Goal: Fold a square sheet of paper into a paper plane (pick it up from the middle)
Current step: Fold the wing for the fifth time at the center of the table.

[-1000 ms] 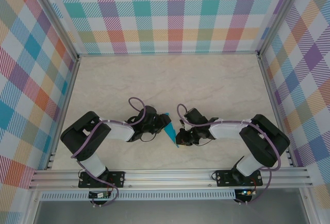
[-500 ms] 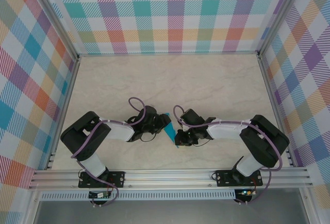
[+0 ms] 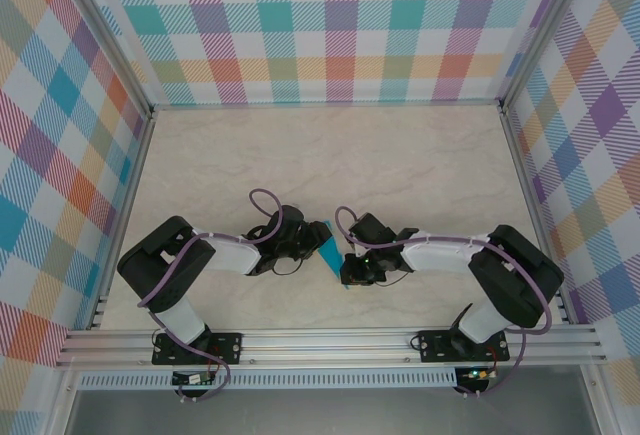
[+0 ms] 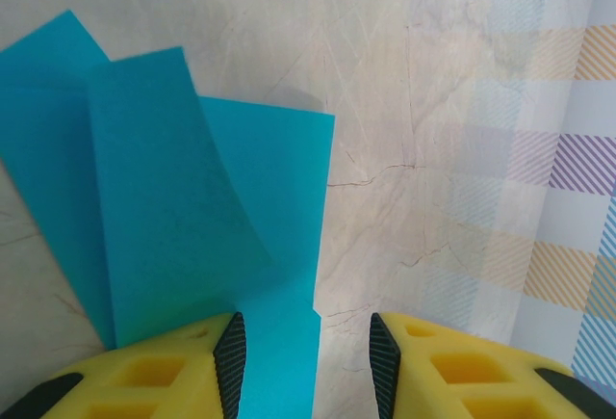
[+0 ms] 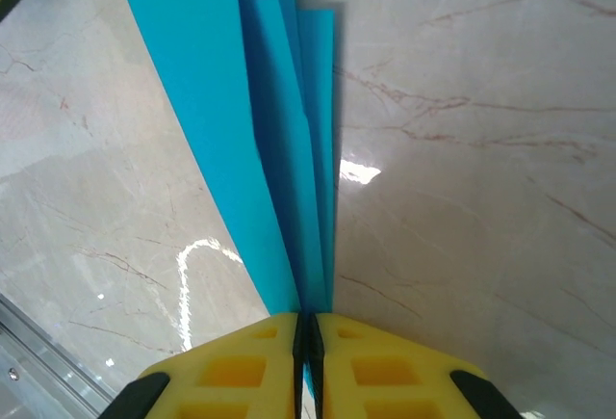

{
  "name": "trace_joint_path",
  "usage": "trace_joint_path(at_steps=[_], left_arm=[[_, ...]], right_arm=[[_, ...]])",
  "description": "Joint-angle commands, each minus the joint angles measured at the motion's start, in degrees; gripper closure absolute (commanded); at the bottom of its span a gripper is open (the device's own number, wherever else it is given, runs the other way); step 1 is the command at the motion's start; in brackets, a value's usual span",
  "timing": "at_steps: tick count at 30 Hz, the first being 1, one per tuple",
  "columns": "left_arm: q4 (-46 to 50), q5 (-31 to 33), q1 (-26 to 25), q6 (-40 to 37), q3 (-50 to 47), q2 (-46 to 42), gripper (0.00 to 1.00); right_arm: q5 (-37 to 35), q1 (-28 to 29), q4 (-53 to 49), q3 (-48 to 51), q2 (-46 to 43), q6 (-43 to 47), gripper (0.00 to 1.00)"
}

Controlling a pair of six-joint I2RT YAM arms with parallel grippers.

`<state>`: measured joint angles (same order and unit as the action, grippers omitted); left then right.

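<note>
The square sheet of paper is folded into a long, pointed teal-blue paper plane [image 3: 329, 252] that lies on the marble table between the two arms. My right gripper [image 5: 308, 352] is shut on its narrow end, and the layered folds [image 5: 284, 149] fan away from the jaws. From above, the right gripper [image 3: 348, 269] sits at the plane's near tip. My left gripper [image 4: 306, 361] is open at the wide end. The paper's flaps [image 4: 173, 207] lie by its left finger [image 4: 229, 356], and bare table shows between the jaws. From above, the left gripper [image 3: 308, 239] is at the plane's far end.
The marble tabletop [image 3: 400, 165] stretches out behind both grippers. Plaid walls [image 3: 330, 25] close in the back and sides. An aluminium rail [image 3: 330, 340] runs along the near edge by the arm bases.
The right wrist has shifted slightly left towards the plane, still shut on its tip. The left arm and the paper's wide end have stayed put.
</note>
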<state>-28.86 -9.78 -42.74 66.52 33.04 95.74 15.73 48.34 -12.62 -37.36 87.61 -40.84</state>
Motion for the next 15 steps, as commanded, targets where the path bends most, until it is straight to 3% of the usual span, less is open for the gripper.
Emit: trace_joint_path(at_steps=[1,10,15], left_arm=[[5.75,1.88,-0.59,-0.1,-1.23,2.54,0.59],[5.73,1.26,-0.56,-0.64,-0.56,2.68,0.59],[6.89,1.4,-0.59,-0.78,0.23,3.28,0.59]], right_arm=[[-1.36,0.8,-10.15,1.49,0.58,1.38,0.88],[-0.93,0.79,-10.53,-2.06,5.33,-0.38,0.91],[-1.14,0.71,-9.0,-2.84,0.32,-1.0,0.81]])
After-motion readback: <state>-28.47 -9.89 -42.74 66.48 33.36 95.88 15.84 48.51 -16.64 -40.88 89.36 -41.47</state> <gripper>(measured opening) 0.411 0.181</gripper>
